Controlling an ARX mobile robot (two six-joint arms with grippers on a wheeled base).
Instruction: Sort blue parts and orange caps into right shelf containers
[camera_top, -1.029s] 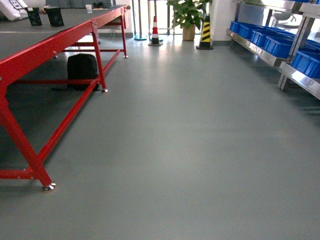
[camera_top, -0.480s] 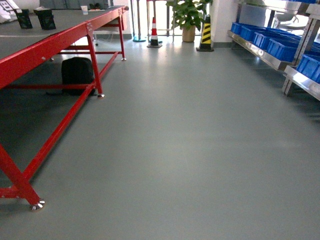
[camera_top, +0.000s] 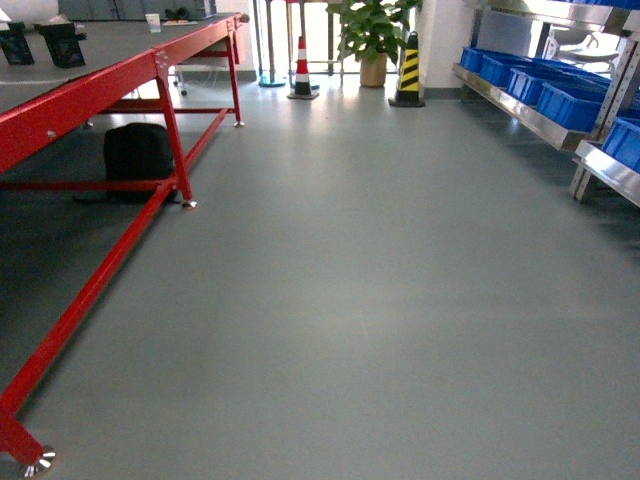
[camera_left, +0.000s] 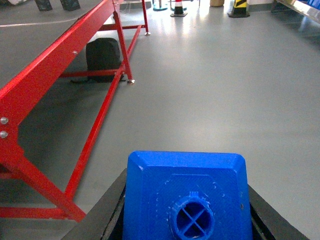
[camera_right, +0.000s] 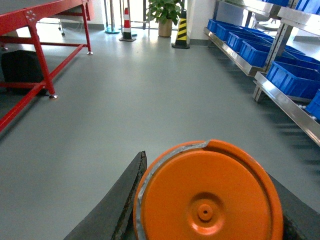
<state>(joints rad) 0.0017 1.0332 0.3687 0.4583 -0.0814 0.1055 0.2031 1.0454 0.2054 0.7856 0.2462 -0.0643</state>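
Midway across the floor, the head camera showed grey flooring flanked by the red table and, well apart from it on the far side, the shelf rack carrying the blue crates; neither arm appeared in that view. From the left wrist, the left gripper was clamped on a blue part, stud end facing the lens, dark fingers snug against its sides, the table close alongside. From the right wrist, the right gripper was closed around an orange cap, flat end outward, with the crates opposite the table. Both pieces appeared held tight for carrying, judging by the open floor ahead, with neither delivered to a container.
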